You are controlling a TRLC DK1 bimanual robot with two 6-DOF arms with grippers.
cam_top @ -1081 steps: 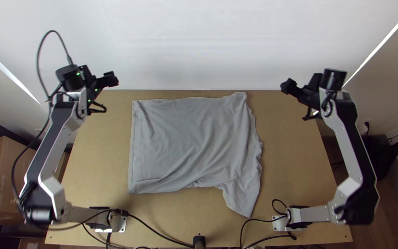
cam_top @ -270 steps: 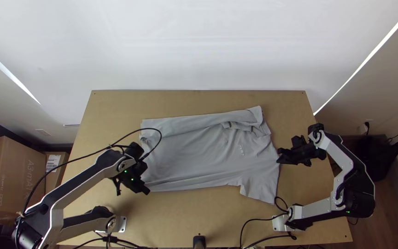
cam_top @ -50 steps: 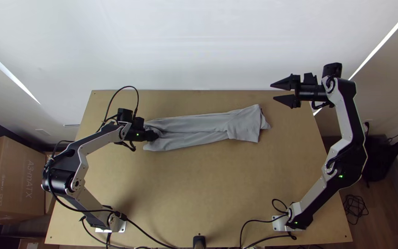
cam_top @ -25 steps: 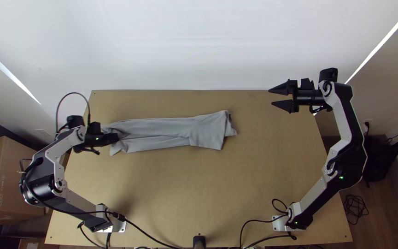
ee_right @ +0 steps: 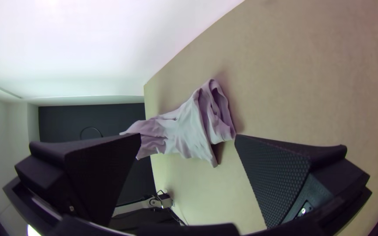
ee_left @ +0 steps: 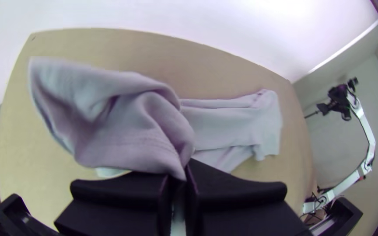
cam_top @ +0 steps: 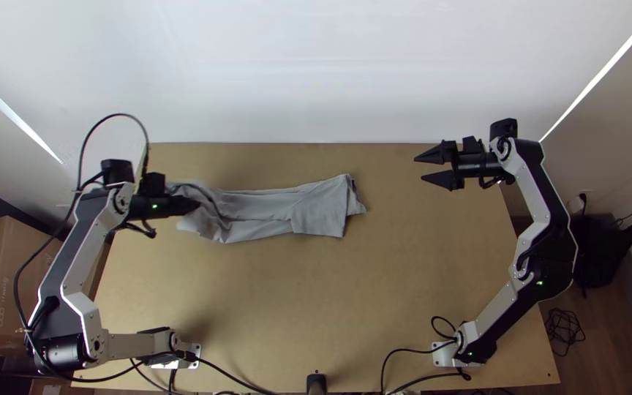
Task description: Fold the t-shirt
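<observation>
The grey t-shirt [cam_top: 321, 208] lies as a narrow folded strip across the table's far left half. Over its left end, the left gripper [cam_top: 193, 204] is shut on the cloth. In the left wrist view, the left gripper [ee_left: 179, 175] pinches the shirt's bunched end [ee_left: 127, 126], which is lifted, and the flat strip [ee_left: 228, 124] stretches beyond. Well to the right of the shirt, the right gripper [cam_top: 420, 167] stands open with nothing between its fingers. From the right wrist view, the right gripper [ee_right: 188, 136] is wide apart, with the t-shirt [ee_right: 189, 126] farther off.
The wooden table [cam_top: 374, 307] has bare surface in front of the shirt and to its right. Black cables [cam_top: 239, 377] run along the near edge. A cardboard box [cam_top: 1, 285] stands left of the table, and a white wall rises behind it.
The left gripper drew the shirt leftward, then rose slightly with its left end, which is now more bunched. The right gripper moved a little left and nearer. Earlier the shirt lay spread wide.
</observation>
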